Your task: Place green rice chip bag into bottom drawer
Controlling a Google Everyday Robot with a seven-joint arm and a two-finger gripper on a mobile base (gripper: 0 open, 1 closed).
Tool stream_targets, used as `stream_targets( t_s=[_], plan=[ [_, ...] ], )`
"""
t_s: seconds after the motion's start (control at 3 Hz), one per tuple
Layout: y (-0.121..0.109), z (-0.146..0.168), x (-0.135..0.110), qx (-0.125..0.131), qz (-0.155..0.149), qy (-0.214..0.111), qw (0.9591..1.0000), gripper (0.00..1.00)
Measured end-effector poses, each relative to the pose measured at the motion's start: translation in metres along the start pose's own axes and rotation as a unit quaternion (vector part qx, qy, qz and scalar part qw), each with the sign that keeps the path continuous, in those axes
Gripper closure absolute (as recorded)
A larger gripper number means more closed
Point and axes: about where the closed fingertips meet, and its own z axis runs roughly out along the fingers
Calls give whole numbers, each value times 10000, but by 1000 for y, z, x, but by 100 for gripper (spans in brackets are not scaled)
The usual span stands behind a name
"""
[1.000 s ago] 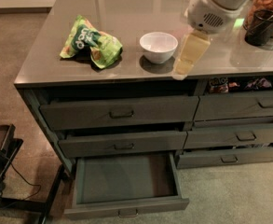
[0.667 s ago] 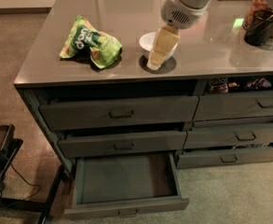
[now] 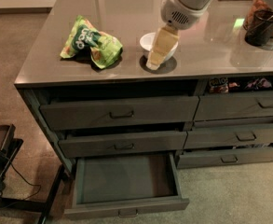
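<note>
Grey countertop [image 3: 126, 8] bears the bag [image 3: 90, 42] near its left edge; the drawer [image 3: 124, 178] stands open below. Gripper [image 3: 153, 62] hangs over the bowl [image 3: 146, 41], right of the bag; whether apart or together cannot be told. Best approach: shift left, descend on the crumpled middle.

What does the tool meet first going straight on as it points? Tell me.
Probably the white bowl, else the countertop just before it: the tool points down-left over the bowl; depth is unclear.
</note>
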Motion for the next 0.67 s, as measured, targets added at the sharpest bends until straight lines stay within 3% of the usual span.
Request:
stream_targets(
  t_s=[0.33,0.67],
  plan=[
    [-5,24,-43,133,112,-570,9982,0],
    [-12,46,-96,313,196,-1213,9919,0]
  ],
)
